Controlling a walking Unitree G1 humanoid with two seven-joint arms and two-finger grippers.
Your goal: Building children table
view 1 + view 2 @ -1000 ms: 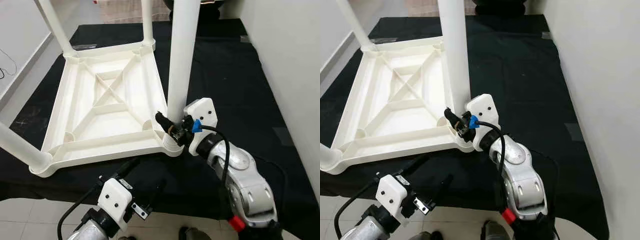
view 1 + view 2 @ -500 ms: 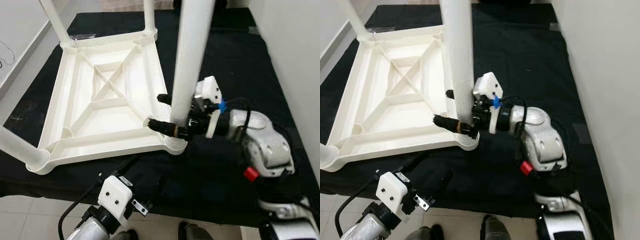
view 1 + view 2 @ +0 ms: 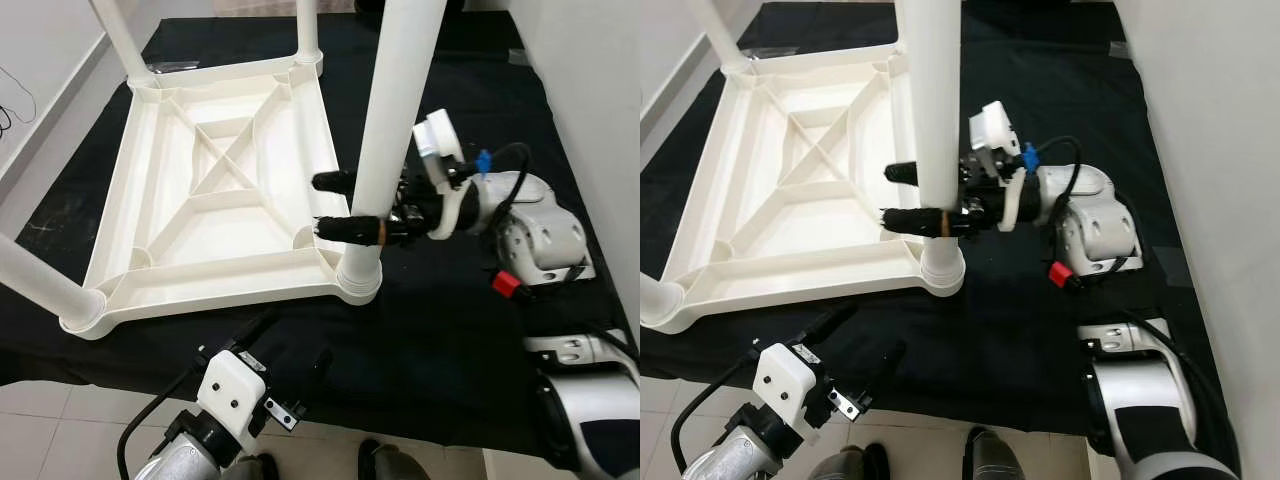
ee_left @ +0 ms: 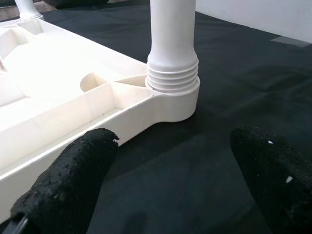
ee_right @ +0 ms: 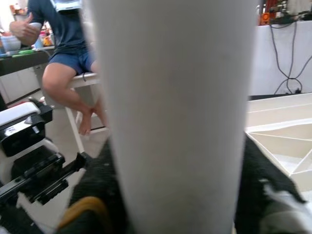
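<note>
We see a white plastic children's tabletop (image 3: 215, 200) lying upside down on a black cloth-covered table (image 3: 470, 330), its ribbed underside and diagonal cross-braces facing up. A tall white plastic table leg (image 3: 395, 120) stands upright in the corner socket nearest our right side, its threaded base seated in the round collar (image 4: 173, 90) at that corner. Other white legs rise from the remaining corners — one at the near left corner (image 3: 40, 285) and two at the far edge (image 3: 120, 40).

Our right gripper (image 3: 345, 205) reaches in from the right, level with the lower part of the near leg, and its two long black fingers (image 3: 350, 228) sit on either side of the tube, pinching it. The right wrist view has the leg's pale surface pressed close between the finger pads, with a seated person (image 5: 63, 53) in dark shorts beyond it.

Our left gripper (image 4: 175, 175) hovers low at the near edge of the cloth, just short of the same corner, its black padded fingers (image 4: 73, 175) spread wide and holding nothing. A white wall (image 3: 590, 120) runs along the right side of the cloth.
</note>
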